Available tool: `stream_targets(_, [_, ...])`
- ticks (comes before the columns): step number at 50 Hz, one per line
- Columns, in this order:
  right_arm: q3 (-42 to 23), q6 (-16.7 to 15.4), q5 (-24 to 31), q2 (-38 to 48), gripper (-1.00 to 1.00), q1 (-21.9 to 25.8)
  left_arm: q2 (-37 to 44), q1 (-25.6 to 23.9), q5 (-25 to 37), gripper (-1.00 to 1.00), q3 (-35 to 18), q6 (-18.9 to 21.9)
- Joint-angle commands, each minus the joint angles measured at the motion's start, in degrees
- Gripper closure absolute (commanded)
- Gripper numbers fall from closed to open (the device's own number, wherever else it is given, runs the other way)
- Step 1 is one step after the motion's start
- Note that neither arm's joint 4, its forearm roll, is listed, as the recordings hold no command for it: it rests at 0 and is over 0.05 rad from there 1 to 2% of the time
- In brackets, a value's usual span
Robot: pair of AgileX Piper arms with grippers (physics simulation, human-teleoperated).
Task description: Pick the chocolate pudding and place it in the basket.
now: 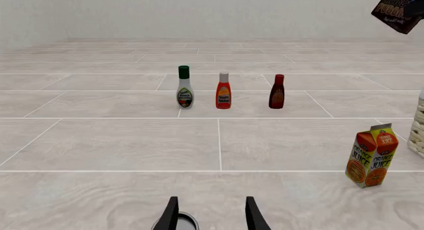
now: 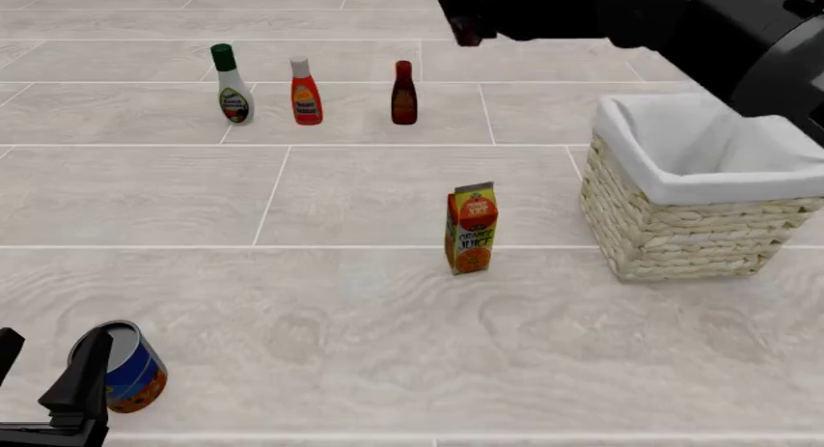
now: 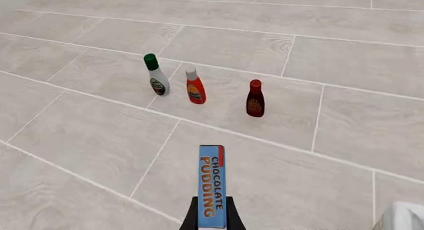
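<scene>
The chocolate pudding (image 3: 212, 186) is a small dark carton with a blue edge, and my right gripper (image 3: 212, 219) is shut on it, holding it high above the floor. In the left wrist view the chocolate pudding (image 1: 397, 11) hangs in the air, tilted. In the front view the right gripper (image 2: 466, 14) is at the top, left of and beyond the basket (image 2: 682, 230), a woven straw one with a white liner. My left gripper (image 2: 49, 375) stands open at the near left, next to a can (image 2: 125, 367), with nothing between its fingers.
An orange juice carton (image 2: 472, 229) stands upright just left of the basket. Three bottles stand in a row at the back: green-capped white (image 2: 232, 85), red (image 2: 305, 93) and dark red-brown (image 2: 404, 94). The floor is pale tile.
</scene>
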State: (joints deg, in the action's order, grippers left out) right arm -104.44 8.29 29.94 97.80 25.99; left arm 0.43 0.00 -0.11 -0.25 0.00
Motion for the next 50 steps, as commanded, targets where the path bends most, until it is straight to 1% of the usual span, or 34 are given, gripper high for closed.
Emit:
stream_targets(1, [-2.84,-0.51,2.46,-0.18,1.0,-4.94,0.0,0.0,0.0,-1.0,0.0,0.0])
stream_targets(7, [-3.33,-0.69,3.2,-0.78,1.0,-6.5,0.0,0.0,0.0,-1.0,0.0,0.0])
stream_targets(10, [-3.63,-1.19,3.53,-0.93,1.0,-8.2,0.0,0.0,0.0,-1.0,0.0,0.0])
stream_targets(12, [-3.73,-0.75,3.7,-1.09,1.0,-9.35,0.0,0.0,0.0,-1.0,0.0,0.0])
stream_targets(18, [-3.96,-1.15,4.03,-1.13,1.0,-12.12,0.0,0.0,0.0,-1.0,0.0,0.0])
stream_targets(23, [-4.17,-0.43,4.31,-0.78,1.0,-15.38,0.0,0.0,0.0,-1.0,0.0,0.0])
stream_targets(27, [-2.9,0.21,3.72,-1.63,1.0,-16.53,0.0,0.0,0.0,-1.0,0.0,0.0])
stream_targets(32, [-0.49,0.07,2.8,-2.57,1.0,-18.16,0.0,0.0,0.0,-1.0,0.0,0.0])
stream_targets(36, [-0.09,0.69,2.86,-3.15,1.0,-19.97,0.0,0.0,0.0,-1.0,0.0,0.0])
stream_targets(50, [0.21,1.92,4.69,-4.64,1.0,-23.19,0.0,0.0,0.0,-1.0,0.0,0.0])
